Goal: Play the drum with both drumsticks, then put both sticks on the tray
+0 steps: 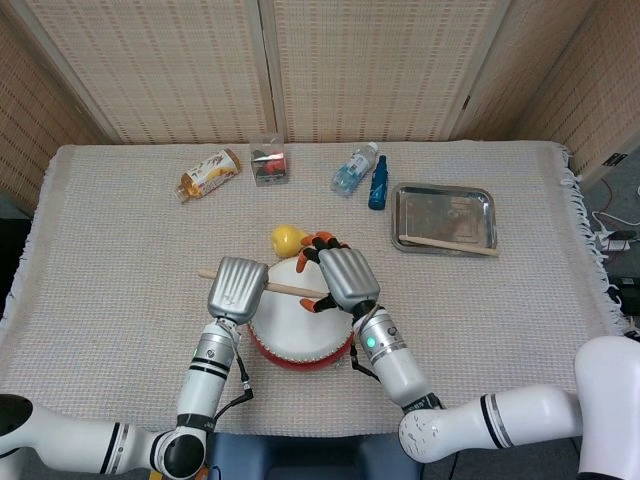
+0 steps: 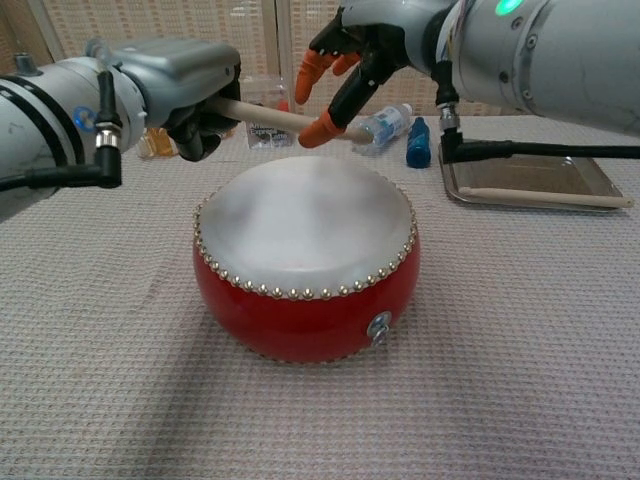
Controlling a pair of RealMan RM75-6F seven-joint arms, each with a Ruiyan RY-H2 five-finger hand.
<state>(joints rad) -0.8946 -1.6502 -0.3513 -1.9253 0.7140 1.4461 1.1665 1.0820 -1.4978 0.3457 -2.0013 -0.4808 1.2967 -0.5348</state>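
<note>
A red drum (image 2: 305, 290) with a white skin (image 1: 290, 315) stands at the table's near middle. Above it my left hand (image 1: 237, 288) (image 2: 190, 85) grips a wooden drumstick (image 1: 290, 289) (image 2: 275, 117) by its handle, the stick pointing right over the skin. My right hand (image 1: 345, 278) (image 2: 375, 40) hovers at the stick's far end with its orange fingertips (image 2: 320, 127) spread around the tip, not closed on it. The other drumstick (image 1: 448, 243) (image 2: 545, 197) lies in the metal tray (image 1: 445, 205) (image 2: 520, 170) at the right.
A yellow pear (image 1: 286, 238) sits just behind the drum. Along the back lie a drink bottle (image 1: 210, 172), a small clear box (image 1: 268, 160), a water bottle (image 1: 354, 167) and a blue bottle (image 1: 378, 182) next to the tray.
</note>
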